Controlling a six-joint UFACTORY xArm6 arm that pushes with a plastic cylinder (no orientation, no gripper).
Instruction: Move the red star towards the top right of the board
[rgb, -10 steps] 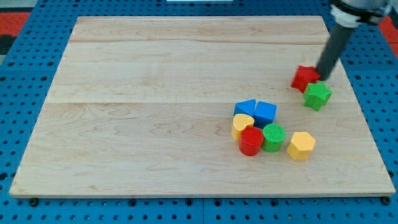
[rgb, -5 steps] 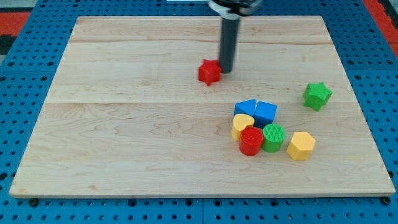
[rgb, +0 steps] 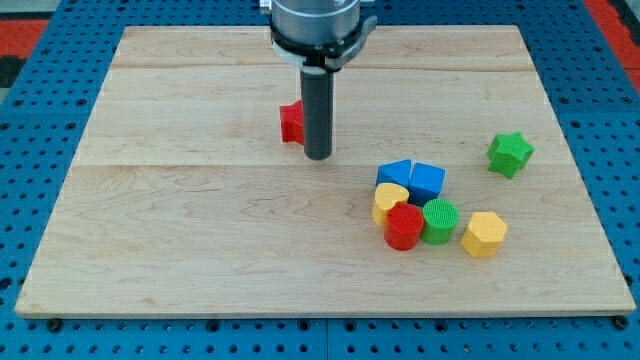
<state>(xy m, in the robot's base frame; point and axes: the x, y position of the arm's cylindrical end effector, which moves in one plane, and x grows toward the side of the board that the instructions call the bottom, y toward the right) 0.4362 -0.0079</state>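
Note:
The red star (rgb: 292, 122) lies on the wooden board (rgb: 200, 200) a little left of centre in the upper half, partly hidden behind my rod. My tip (rgb: 318, 156) rests on the board just below and to the right of the star, touching or almost touching it. A green star (rgb: 510, 153) sits alone near the view's right edge.
A cluster lies right of centre in the lower half: two blue blocks (rgb: 394, 174) (rgb: 427, 180), a yellow block (rgb: 389, 201), a red cylinder (rgb: 404, 227), a green cylinder (rgb: 439, 221) and a yellow hexagonal block (rgb: 484, 234).
The red star has been pushed from beside the green star at the right far to the left, past the board's centre. My rod moved left with it, now in front of it.

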